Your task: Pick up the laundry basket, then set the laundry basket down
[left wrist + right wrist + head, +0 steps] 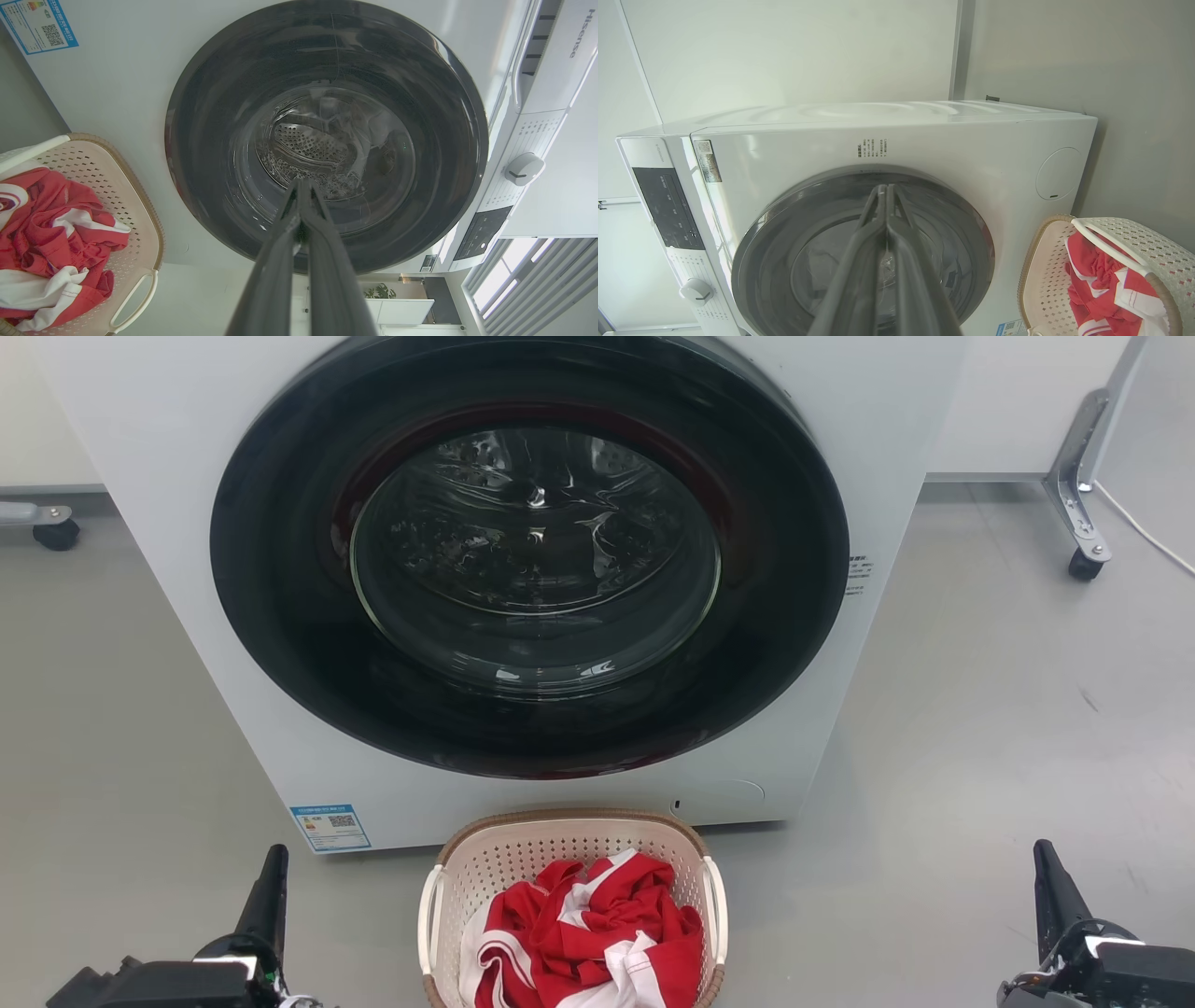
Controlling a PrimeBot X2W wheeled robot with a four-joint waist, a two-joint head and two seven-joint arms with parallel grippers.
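Head view, nearest first: left gripper [274, 868] low left, right gripper [1047, 868] low right, both well apart from the load and pointing up-frame. The wrist views show each pair of fingers pressed together with nothing between them.

Between the grippers, the laundry basket [523, 859] stands upright on the floor [980, 709], just in front of the washing machine [140, 523], near its bottom front edge. A red-and-white garment [588, 933] is heaped inside. White loop handles [717, 910] sit on both sides, free of any grip.

A basket on the floor with both arms off it fits two stages: waiting to be lifted, or already set back down. I can't tell which.

Risks, as I judge them:
- The loops are thin and smooth, so long fingers could slip off them.
- Uneven height between the arms would tilt the basket and slide the cloth out.
- The basket is close to the machine front, so a forward swing could knock its round dark door [532, 551].

The floor is smooth grey with faint scuffs. A blue sticker [329, 827] sits at the machine's lower corner. Further back there is a metal castor frame [1078, 495] on the right with a white cable [1139, 527] beside it, and pale walls behind.
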